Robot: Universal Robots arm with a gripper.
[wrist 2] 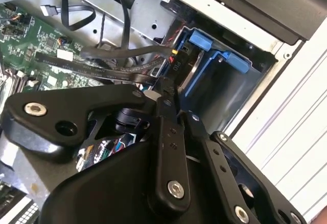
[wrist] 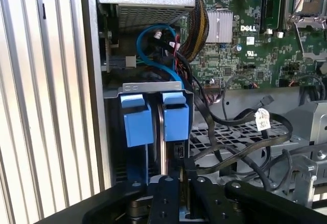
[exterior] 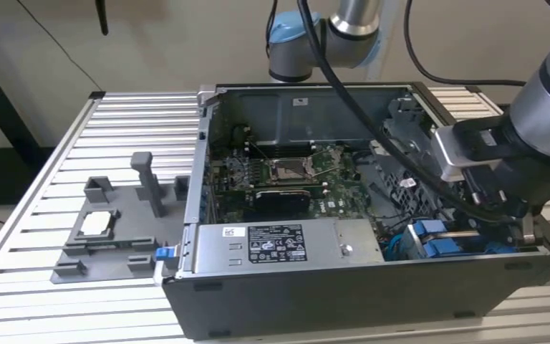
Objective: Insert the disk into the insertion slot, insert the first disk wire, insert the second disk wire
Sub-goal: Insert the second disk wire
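The insertion slot (wrist: 148,87) is a grey metal bay with blue fittings in the case's front corner, at the exterior view's right (exterior: 444,240). The disk (wrist: 161,132) stands inside it, its silver edge between two blue caddy tabs. In the second wrist view the disk (wrist 2: 190,69) shows in its blue frame. My gripper (wrist: 183,175) sits right at the disk's end, fingers drawn together on the end of a black flat disk wire (wrist 2: 127,73). The wire trails away from the gripper (wrist 2: 167,86) over the case floor. Whether its plug is seated is hidden by the fingers.
The silver power-supply box (exterior: 285,244) sits beside the bay, with the motherboard (exterior: 285,172) behind it. Loose black cables (wrist: 240,132) and a blue cable (wrist: 153,55) lie around the bay. A grey fixture (exterior: 112,229) stands on the slatted table (exterior: 84,143) at the exterior view's left.
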